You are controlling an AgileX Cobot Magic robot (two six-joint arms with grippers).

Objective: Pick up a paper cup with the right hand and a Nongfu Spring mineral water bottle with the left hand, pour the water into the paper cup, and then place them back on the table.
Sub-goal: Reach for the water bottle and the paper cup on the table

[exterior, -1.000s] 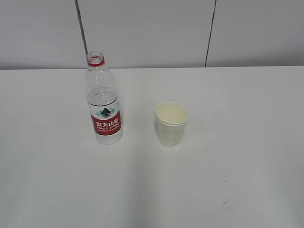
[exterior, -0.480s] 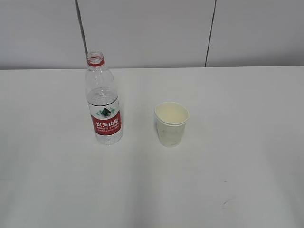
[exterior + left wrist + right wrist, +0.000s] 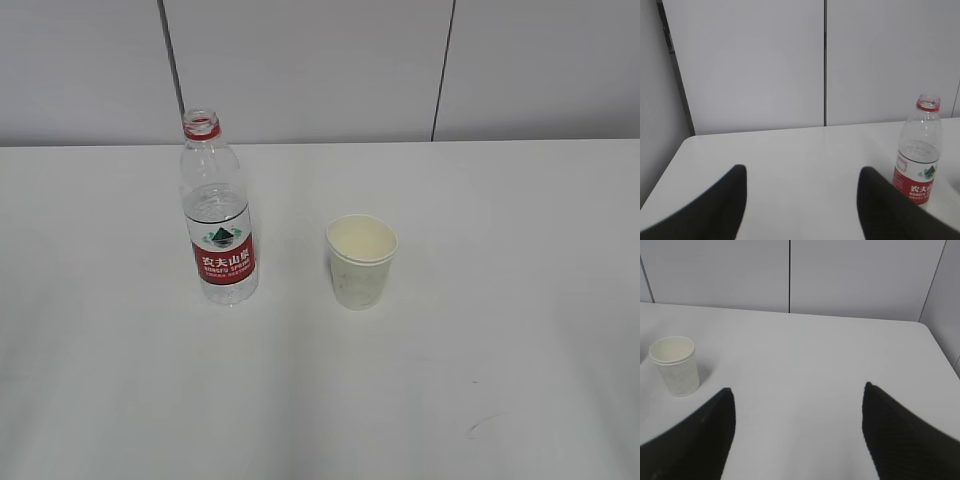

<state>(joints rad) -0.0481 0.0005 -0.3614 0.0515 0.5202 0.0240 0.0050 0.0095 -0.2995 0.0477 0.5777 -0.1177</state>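
One white tabletop point(image 3: 500, 300) is filling most of the exterior frame. One Nongfu Spring mineral water bottle point(image 3: 218, 220) is standing upright, uncapped, left of centre; one paper cup point(image 3: 361, 261) is sitting upright near it, at centre, apart from it. Two hands: left hand point(image 3: 802, 192) is partly open, bottle at right edge of its view; right hand point(image 3: 797, 427) is gaping wide, cup at left. Both are holding nothing.
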